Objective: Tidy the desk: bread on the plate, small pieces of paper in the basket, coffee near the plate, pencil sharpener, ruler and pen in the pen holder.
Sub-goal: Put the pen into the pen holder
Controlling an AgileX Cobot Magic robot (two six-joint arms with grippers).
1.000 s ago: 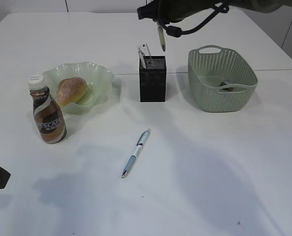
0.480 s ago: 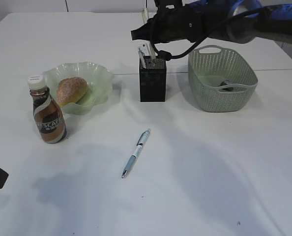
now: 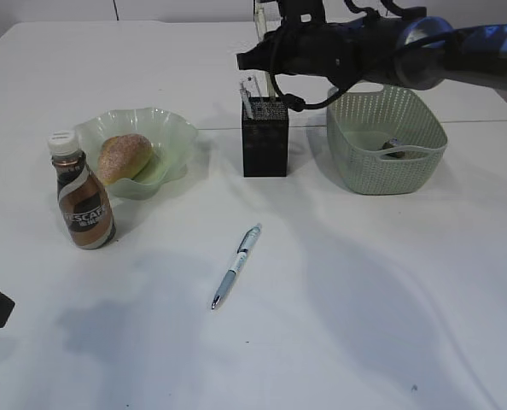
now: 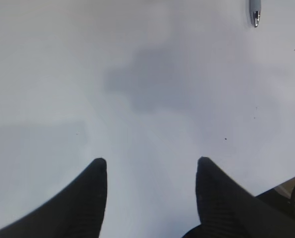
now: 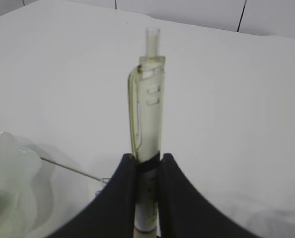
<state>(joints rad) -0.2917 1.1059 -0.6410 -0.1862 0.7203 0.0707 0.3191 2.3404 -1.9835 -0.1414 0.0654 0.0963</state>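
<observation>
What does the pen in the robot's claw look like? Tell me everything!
The pen looks like pale, see-through yellowish-green plastic, with a long clip down its left side and a clear push button on top. It stands upright, button end up. The right claw pinches it partway down the barrel, one black finger on each side, and its lower barrel still shows between and below them. In the exterior view it is held above the black mesh pen holder; whether its tip is already inside cannot be told.

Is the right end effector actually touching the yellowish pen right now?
Touching. The right wrist view shows the right end effector with both fingers pressed against the barrel of the yellowish pen, which stands upright between them.
</observation>
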